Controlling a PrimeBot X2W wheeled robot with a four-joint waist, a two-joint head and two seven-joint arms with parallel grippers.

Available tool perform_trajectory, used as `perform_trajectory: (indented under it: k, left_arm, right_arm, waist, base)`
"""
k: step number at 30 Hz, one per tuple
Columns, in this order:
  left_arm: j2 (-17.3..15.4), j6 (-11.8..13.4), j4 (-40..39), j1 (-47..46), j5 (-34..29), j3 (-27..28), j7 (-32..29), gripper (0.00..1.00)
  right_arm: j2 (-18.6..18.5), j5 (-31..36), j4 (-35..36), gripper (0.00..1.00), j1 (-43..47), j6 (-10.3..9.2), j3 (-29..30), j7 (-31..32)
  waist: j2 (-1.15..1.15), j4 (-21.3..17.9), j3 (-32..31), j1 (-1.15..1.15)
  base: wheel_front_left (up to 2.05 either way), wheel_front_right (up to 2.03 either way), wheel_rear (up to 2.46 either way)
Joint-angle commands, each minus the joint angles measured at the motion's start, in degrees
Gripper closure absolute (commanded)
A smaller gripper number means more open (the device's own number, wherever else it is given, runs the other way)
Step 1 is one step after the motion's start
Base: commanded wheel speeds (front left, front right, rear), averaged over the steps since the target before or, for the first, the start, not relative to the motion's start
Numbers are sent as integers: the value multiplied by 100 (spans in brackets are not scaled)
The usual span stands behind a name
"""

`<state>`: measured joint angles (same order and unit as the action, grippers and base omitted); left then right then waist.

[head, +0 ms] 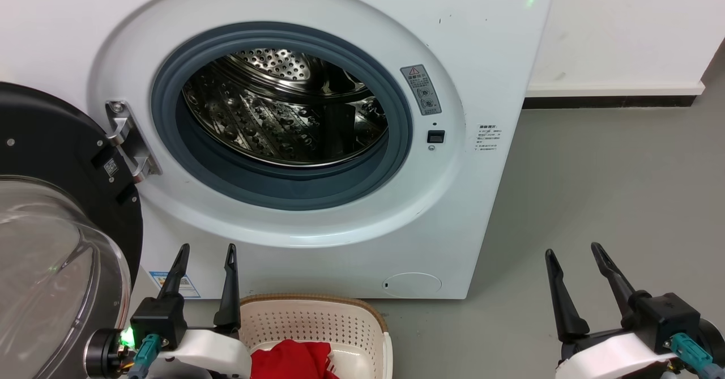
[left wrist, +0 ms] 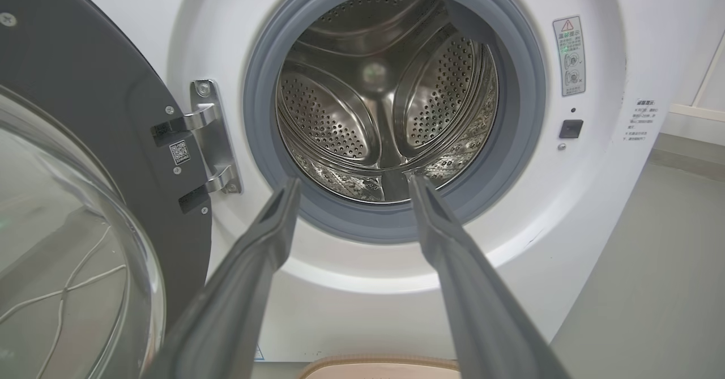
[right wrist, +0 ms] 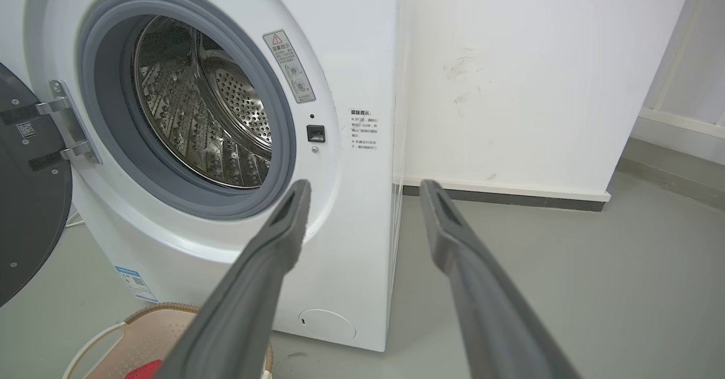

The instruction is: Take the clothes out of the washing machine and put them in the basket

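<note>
While the washing machine (head: 340,265) stood with its black-framed glass door (head: 51,141) swung wide to the robot's left, its steel drum (head: 283,118) showed perforated metal behind the grey rubber ring (head: 164,113). The clothes (head: 289,359), a bright red garment, lay inside the cream basket (head: 317,316), which sat on the grey floor (head: 595,186) just before the machine's base. In the head view the garment was bunched in the near left part of the basket, cut off by the bottom edge of that view.

The left pincer (head: 207,248) hung beside the basket's left rim, its two dark fingers (head: 229,288) pointing up toward the machine's front panel. Those fingers stood parted with a clear gap between them and gripped nothing. The red garment lay below and to the right of their tips, just beside the pincer's white wrist shell (head: 209,348); whether the shell touched the cloth could not be told. In the left wrist view the fingers framed the lower edge of the porthole, and a strip of the basket's brown rim showed at the bottom between them.

The right pincer (head: 572,250) was well apart from the basket, off to the right over the floor, likewise spread open and holding nothing. In the right wrist view a small patch of the red cloth showed in the basket at the lower left, beside the left finger.
</note>
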<state>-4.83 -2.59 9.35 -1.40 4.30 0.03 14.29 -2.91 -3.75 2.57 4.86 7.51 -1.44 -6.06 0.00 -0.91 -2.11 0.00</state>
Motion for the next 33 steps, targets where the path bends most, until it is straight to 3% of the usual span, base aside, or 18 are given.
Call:
perform_trajectory:
  k: [1,7,8,11,33]
  left_arm:
    - [-26,19,7,-33,20,-8,8,0]
    - [-38,46,-7,-27,65,-37,10,0]
    - [-17,38,7,-2,47,-25,-1,100]
    - [9,26,154,-41,193,46,-79,100]
    - [64,-134,207,-161,2835,201,-674,100]
  right_arm:
    - [6,-21,1,0,72,-4,1,1]
    - [6,-59,-27,0,64,-3,-7,25]
    - [0,-42,-32,100,12,0,-6,7]
    - [1,-193,-95,100,54,0,-39,-11]
    - [-159,-3034,-579,100,-348,-1,37,233]
  waist:
    - [0,1,-3,0]
    - [0,1,-5,0]
    - [0,1,-5,0]
    - [0,2,-2,1]
    - [0,19,42,1]
  base:
    - [0,0,0]
    - [0,0,0]
    - [0,0,0]
    - [0,0,0]
    - [0,0,0]
